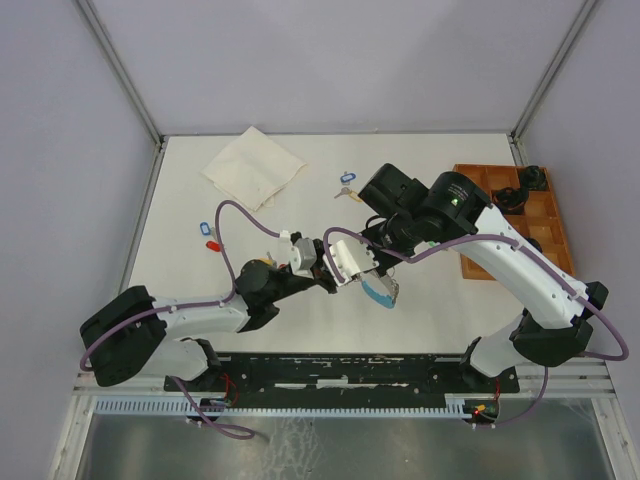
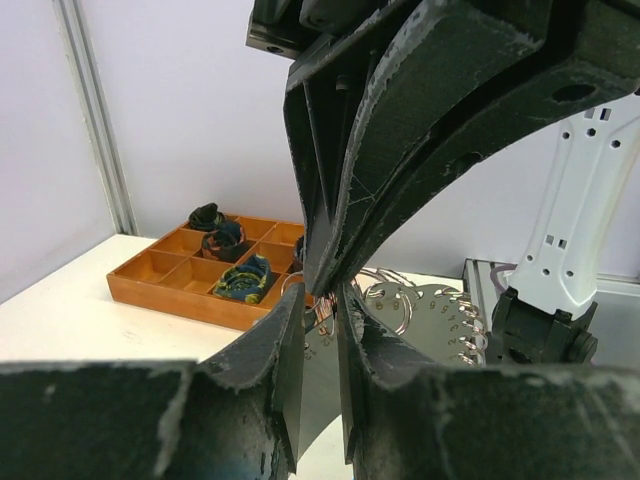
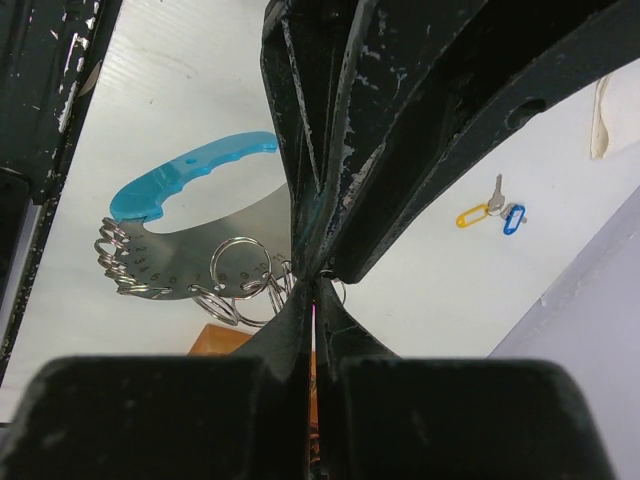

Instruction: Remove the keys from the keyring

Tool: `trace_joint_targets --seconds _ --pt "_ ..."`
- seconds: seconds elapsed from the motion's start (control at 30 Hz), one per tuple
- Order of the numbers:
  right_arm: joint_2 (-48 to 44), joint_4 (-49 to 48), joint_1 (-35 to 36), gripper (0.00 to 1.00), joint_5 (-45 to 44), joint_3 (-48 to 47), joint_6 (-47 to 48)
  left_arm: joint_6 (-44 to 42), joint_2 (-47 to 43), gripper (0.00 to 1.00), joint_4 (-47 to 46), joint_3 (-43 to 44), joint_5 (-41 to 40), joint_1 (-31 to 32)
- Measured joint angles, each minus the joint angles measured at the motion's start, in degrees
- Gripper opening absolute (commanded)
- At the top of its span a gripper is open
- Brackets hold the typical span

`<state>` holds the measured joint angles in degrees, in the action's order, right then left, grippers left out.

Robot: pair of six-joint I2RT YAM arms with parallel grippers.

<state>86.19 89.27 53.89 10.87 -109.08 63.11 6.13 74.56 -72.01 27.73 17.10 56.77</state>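
Note:
The keyring (image 1: 381,292) is a crescent metal plate (image 2: 440,320) with numbered holes, split rings and a light-blue grip (image 3: 180,180). It hangs above the table centre. My right gripper (image 3: 315,290) is shut at the plate's ringed edge, its jaws pressed together. My left gripper (image 2: 323,295) meets it tip to tip, jaws narrowly apart around small rings there; whether it pinches them is unclear. In the top view the left gripper (image 1: 325,277) and right gripper (image 1: 352,272) touch noses. Loose keys with a blue tag (image 1: 347,185) and with blue and red tags (image 1: 210,235) lie on the table.
An orange compartment tray (image 1: 548,262) with dark rolled items stands at the right edge and shows again as the tray (image 2: 150,290) in the left wrist view. A white cloth (image 1: 253,167) lies at the back left. The right arm's white links (image 2: 570,200) rise behind the plate.

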Motion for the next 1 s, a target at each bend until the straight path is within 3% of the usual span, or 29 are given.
trace_joint_targets --seconds 0.47,0.67,0.83,1.0 --pt "0.0 -0.5 0.0 0.01 0.0 0.0 -0.9 0.0 0.3 0.24 1.4 0.2 0.0 0.0" --pt "0.0 -0.8 0.0 0.01 0.0 0.0 -1.2 0.0 0.7 0.03 1.6 0.2 0.1 0.2" --pt "0.0 -0.9 0.0 0.01 0.0 0.0 -1.4 0.1 0.7 0.03 1.6 0.2 0.4 0.3" --pt "-0.1 -1.0 0.0 0.15 0.1 0.1 -1.6 0.0 0.2 0.03 2.1 0.2 0.4 0.3"
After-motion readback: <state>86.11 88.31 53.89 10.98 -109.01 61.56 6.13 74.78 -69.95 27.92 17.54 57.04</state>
